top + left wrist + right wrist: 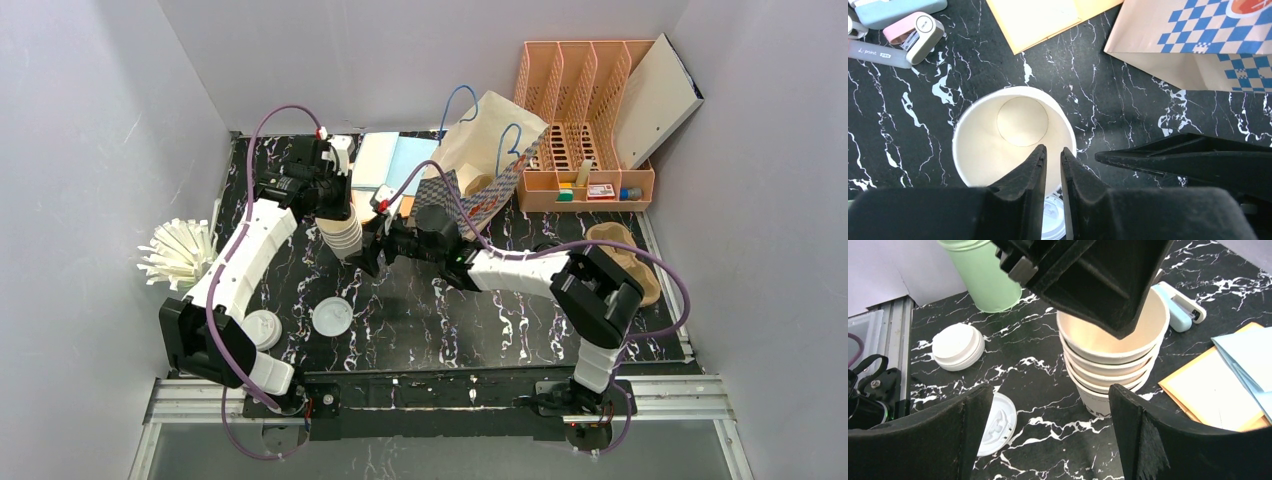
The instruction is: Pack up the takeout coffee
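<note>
The takeout coffee is out of view in all three views. A stack of cream paper cups (342,232) (1013,135) (1113,355) stands upright on the black marbled table. My left gripper (335,205) (1053,149) hangs tilted over the stack's near rim. Its fingers stand a narrow gap apart and nothing is pinched between them. My right gripper (372,245) (1050,430) is wide open, high beside the stack, with only bare table between its fingers.
Two white lids (332,317) (260,328) lie at front left. A light green holder of white straws (180,252) (988,275) stands at the left edge. A checkered paper bag (480,160) (1198,45), an orange file rack (585,120), a brown cup tray (625,255) and a stapler (915,32) surround the stack.
</note>
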{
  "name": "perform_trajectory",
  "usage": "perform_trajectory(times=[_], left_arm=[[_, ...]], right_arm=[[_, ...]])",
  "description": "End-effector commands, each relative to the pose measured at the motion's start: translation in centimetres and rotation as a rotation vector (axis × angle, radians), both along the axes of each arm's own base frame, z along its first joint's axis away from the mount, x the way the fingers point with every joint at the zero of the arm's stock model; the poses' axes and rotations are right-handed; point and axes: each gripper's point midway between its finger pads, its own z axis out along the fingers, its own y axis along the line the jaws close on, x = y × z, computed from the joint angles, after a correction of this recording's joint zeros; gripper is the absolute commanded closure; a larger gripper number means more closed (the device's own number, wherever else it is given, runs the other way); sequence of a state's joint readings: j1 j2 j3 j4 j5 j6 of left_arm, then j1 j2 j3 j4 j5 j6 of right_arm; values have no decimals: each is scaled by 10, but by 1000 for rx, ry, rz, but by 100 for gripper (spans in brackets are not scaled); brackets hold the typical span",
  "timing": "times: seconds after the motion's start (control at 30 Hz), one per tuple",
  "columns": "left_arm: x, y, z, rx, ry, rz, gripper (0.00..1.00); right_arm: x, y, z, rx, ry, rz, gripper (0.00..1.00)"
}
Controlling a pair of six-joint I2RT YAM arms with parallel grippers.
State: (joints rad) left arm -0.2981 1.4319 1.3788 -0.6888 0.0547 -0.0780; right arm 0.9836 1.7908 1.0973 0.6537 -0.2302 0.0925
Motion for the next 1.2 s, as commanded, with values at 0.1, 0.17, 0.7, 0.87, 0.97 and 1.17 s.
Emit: perform_trajectory(times=[0.1,0.17,0.7,0.87,0.97,1.17], left_arm=[[-17,-7,6,-18,17,-59,85],[-20,-9,6,-21,21,-74,76],[-21,-18,-11,20,45,-114,85],[-22,-22,-6,27,29,-125,98],[-23,-22,-4,38,23,-127,100],[-26,-21,2,50,8,-125,100]], right_arm=[[16,16,8,56,-81,-26,8],[21,16,5,55,-82,-47,7],[30,18,-7,73,-123,-79,7],[35,18,-4,103,-154,-100,6],[38,20,-4,112,-170,-110,3],[42,27,-3,130,-190,-106,2]])
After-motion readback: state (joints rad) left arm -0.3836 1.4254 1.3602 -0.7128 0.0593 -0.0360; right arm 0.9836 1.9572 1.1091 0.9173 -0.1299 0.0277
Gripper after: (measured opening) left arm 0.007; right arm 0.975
